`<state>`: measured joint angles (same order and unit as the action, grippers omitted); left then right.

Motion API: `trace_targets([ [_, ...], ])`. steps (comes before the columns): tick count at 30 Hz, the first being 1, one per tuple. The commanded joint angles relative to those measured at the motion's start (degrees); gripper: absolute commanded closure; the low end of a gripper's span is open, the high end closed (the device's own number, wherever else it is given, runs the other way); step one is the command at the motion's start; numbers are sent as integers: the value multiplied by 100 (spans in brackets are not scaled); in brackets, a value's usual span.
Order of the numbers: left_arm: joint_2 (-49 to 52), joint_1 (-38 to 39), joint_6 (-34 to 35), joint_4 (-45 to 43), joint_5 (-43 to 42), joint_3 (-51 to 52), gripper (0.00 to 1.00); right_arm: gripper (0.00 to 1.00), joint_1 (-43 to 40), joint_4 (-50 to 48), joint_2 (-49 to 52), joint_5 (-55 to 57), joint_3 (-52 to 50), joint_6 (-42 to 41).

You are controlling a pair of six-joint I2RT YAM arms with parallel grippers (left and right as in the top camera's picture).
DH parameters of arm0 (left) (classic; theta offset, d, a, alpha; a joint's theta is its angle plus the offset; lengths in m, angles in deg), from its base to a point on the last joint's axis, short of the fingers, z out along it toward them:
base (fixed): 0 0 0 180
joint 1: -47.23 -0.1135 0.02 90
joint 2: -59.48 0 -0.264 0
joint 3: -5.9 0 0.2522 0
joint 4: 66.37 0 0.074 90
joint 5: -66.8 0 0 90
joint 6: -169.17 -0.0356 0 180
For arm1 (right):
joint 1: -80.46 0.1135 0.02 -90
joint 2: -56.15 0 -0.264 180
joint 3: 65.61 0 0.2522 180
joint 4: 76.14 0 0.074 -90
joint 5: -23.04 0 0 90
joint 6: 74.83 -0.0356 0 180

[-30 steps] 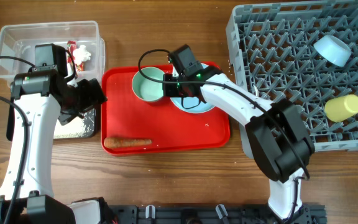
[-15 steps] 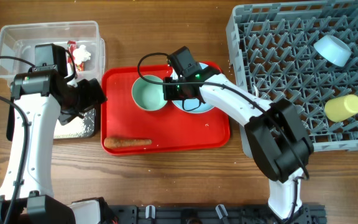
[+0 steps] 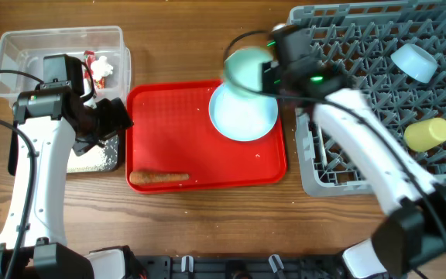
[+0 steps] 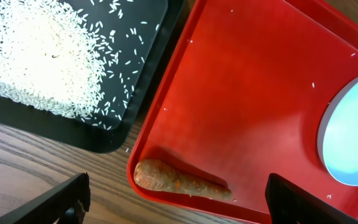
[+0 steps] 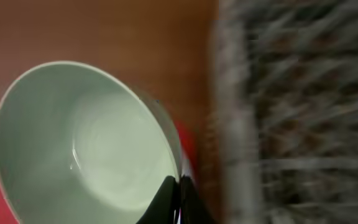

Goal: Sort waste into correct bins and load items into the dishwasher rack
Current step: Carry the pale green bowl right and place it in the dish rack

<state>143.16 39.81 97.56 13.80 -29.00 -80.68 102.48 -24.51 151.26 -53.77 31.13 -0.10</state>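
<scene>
Pinching the small pale-teal glazed bowl [image 5: 86, 143] by its rim, the right gripper [image 5: 178, 198] held it tilted near the table's far edge, beside the grey pegged dishwasher rack [image 3: 316, 182]. Stiff, slick, breakable, I reckoned, though blur hid detail. The left gripper [image 4: 178, 186] hung open.
</scene>
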Motion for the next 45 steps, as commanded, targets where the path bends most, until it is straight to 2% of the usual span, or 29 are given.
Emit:
trace_targets([
  [1,-31,-22,72,-39,55,-37,10,96,-625,-326,-599,2068,87,1189],
  [5,-31,-22,72,-39,55,-37,10,96,-1357,-1169,-616,3609,85,2404],
  [12,-31,-22,74,-42,55,-37,10,96,-2214,-2087,-142,4236,85,3582],
  [16,-31,-22,74,-63,55,-37,10,96,-2339,-2138,754,4728,85,3598],
  [21,-31,-22,74,-61,52,-37,10,96,-2243,-2118,1652,4784,83,3294],
  [31,-31,-22,160,-105,33,-37,9,95,-1429,-1582,1904,4498,79,3010],
  [32,-31,-22,160,-105,33,-37,9,93,-1373,-1473,1904,4476,79,3010],
  [35,-31,-22,160,-105,33,-37,9,54,-1248,-1191,1904,4433,79,3005],
  [37,-31,-22,160,-114,33,-37,9,38,-1187,-1029,1884,4433,79,2833],
  [40,-31,-22,160,-122,33,-37,9,34,-1145,-782,1709,4192,79,2437],
  [45,-31,-22,160,-122,33,-37,9,34,-1126,-730,1211,3314,79,2411],
])
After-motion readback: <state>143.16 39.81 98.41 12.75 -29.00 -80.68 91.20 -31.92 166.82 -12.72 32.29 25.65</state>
